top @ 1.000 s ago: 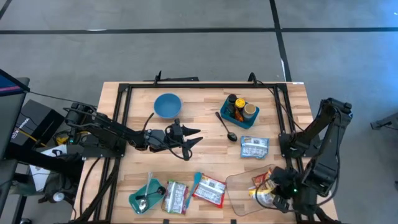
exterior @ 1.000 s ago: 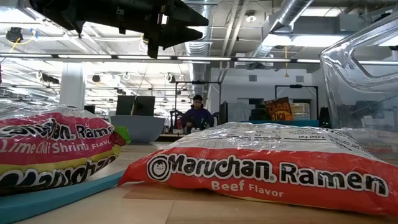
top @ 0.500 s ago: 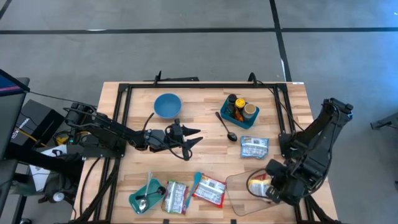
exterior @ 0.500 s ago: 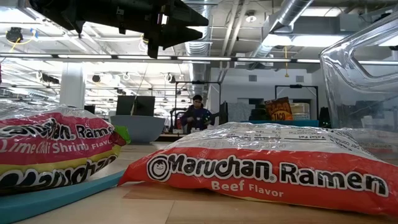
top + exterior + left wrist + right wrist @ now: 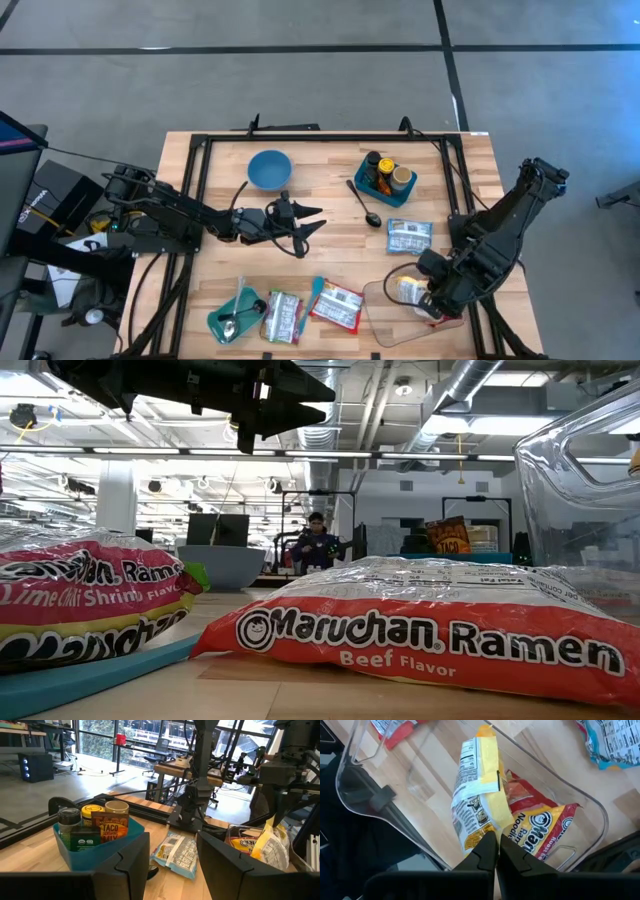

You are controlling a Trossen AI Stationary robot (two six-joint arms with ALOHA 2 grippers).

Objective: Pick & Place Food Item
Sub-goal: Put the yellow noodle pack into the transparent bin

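Right gripper (image 5: pixel 495 851): above the clear plastic bin (image 5: pixel 385 312) at the table's front right corner; fingers clenched on the edge of a yellow noodle packet (image 5: pixel 477 795).
Yellow noodle packet: hangs from the right gripper over the bin interior, its printed label side facing the wrist camera; seen from above at (image 5: pixel 408 290).
Bin contents: a second packet (image 5: pixel 537 827), red and yellow, lies on the bin floor beneath the held one.
Left gripper (image 5: pixel 312 224): above the table's middle, pointing toward the right side; fingers partly apart, grasping nothing.
Blue tub (image 5: pixel 383 176): rear right of the table, holding jars and a taco mix packet (image 5: pixel 110 827).
Blue bowl (image 5: pixel 269 168): rear centre-left of the table.
Spoon (image 5: pixel 364 206): between the blue tub and the left gripper.
Silver packet (image 5: pixel 409 237): in front of the blue tub.
Ramen packets: a beef flavor pack (image 5: pixel 440 622) and a lime chili shrimp pack (image 5: pixel 90 600) lie along the front edge.
Teal tray (image 5: pixel 235 315): front left, holding a utensil.
Person (image 5: pixel 315 543): in the room beyond the table.
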